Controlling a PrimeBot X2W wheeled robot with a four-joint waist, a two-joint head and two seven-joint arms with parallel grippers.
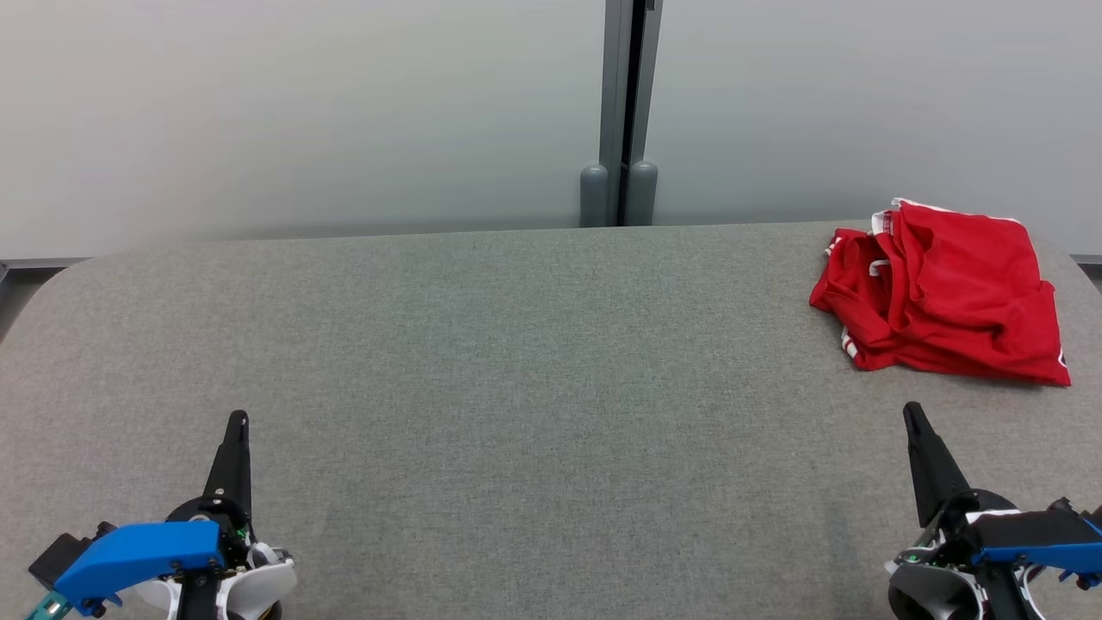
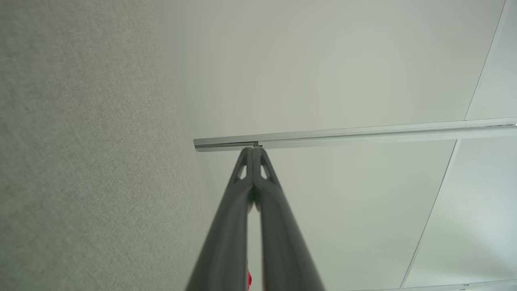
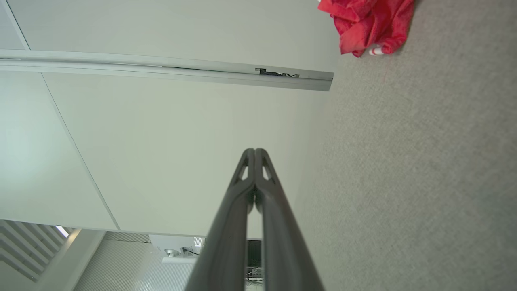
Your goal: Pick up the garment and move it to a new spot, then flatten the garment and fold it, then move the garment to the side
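I work in what looks like an office or lab room: my grey felt-topped desk [image 1: 516, 327] stands against plain pale partition panels [image 1: 301, 112] joined by a grey metal post [image 1: 618, 103]

A crumpled red garment [image 1: 947, 297] lies on the grey table [image 1: 516, 344] just beyond the closed right gripper [image 1: 913, 414], well apart from the closed left gripper [image 1: 238, 420].

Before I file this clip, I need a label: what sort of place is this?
Probably an office or lab: a grey fabric-topped table, pale wall panels joined by a metal post, and a crumpled red garment at the table's far right.
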